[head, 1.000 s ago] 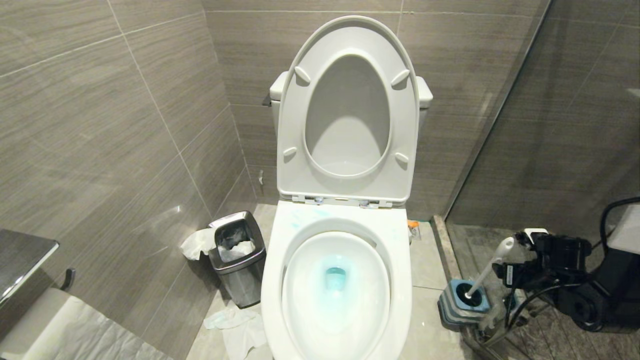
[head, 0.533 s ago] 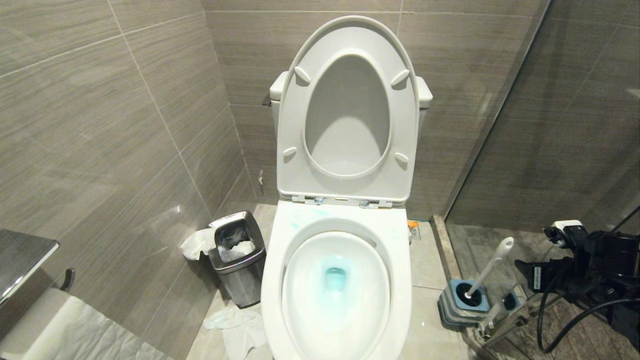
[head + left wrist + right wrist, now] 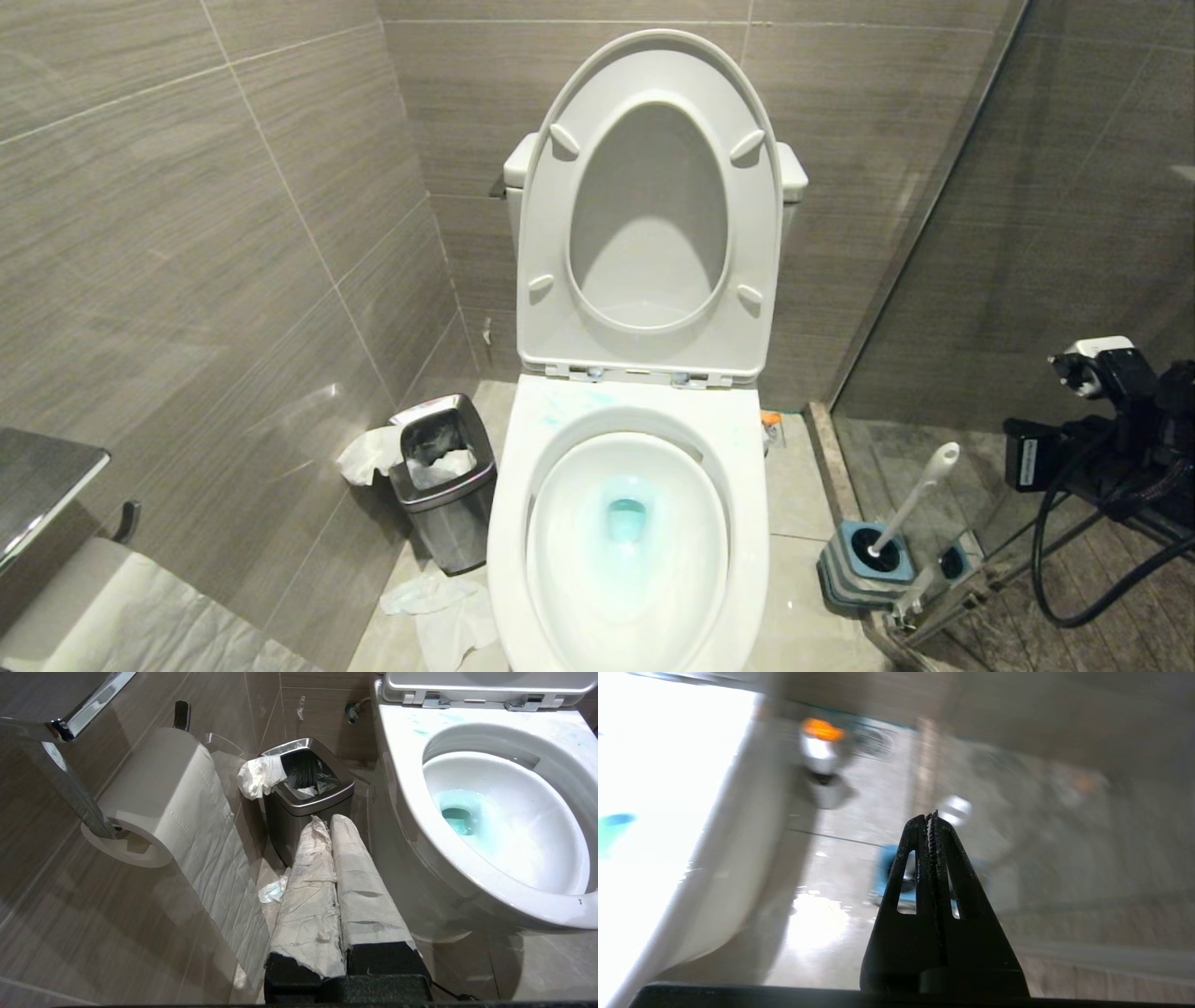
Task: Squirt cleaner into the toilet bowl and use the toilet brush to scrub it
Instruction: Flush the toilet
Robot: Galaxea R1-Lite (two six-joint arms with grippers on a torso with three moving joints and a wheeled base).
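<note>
right arm: at the right edge of the head view, raised above the floor, well apart from the toilet brush (image 3: 910, 504); black body and cables showing, fingertips not seen from the head.
right gripper (image 3: 933, 817): seen from the wrist, both black serrated fingers (image 3: 945, 868) pressed flat together, nothing between them; blue-grey holder (image 3: 887, 872) blurred behind and below the tips.
left gripper (image 3: 327, 823): parked low beside the toilet, pointing at the steel bin (image 3: 306, 798); both paper-wrapped fingers (image 3: 359, 882) lie side by side, closed, holding nothing.
toilet brush: standing in its square blue-grey holder (image 3: 864, 560) on the floor to the right of the toilet, white handle leaning up toward the right, free of any grip.
toilet bowl (image 3: 747, 523): seat and lid up; wide white rim in front of the robot.
cleaner (image 3: 625, 513): teal tinted water pooled at the drain, pale teal smears on the back rim near the hinges.
bin area: crumpled paper hanging over the bin edge, more paper on the floor beside it; toilet roll (image 3: 154, 793) on the wall holder.
change vs one second ago: right gripper was at the tip of the brush handle; now pulled back to the right and higher, off the handle.
change, fingers: right ones have gone from apart to shut.
unchanged: brush, holder, bowl, bin in the same places; left arm not moved.
</note>
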